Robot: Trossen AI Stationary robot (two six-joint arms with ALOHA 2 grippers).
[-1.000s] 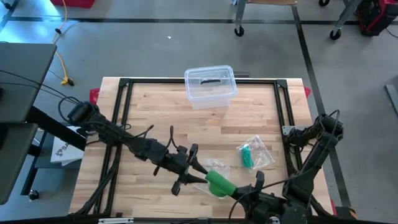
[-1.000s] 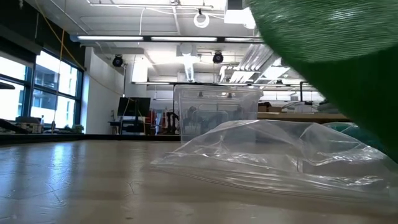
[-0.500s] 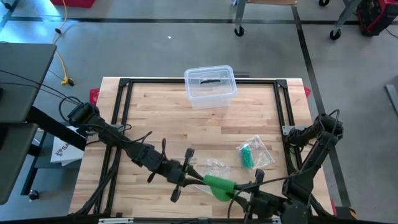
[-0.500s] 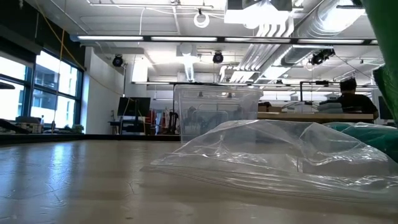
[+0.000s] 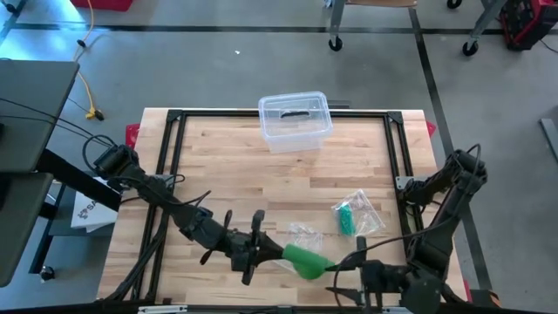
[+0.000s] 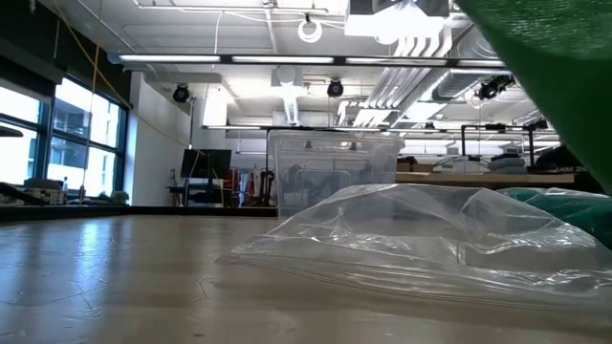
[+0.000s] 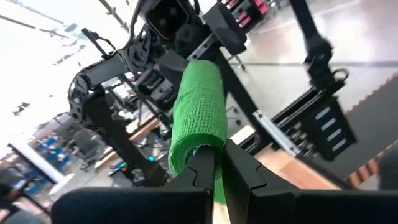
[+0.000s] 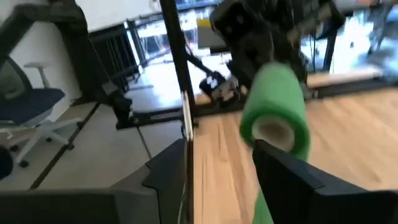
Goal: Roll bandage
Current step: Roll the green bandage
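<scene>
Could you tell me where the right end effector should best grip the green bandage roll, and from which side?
Probably across the round body of the bandage roll, at its free end. The left end effector pinches the other end, so the roll hangs above the table; the right end effector faces that open end.

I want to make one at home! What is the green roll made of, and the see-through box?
The green roll looks like soft, stretchy woven cloth, matte: its surface shows a fine crinkly weave. The left gripper is pinching its end. The box looks like clear, smooth hard plastic, since the table shows through its walls and it keeps a stiff shape.
</scene>
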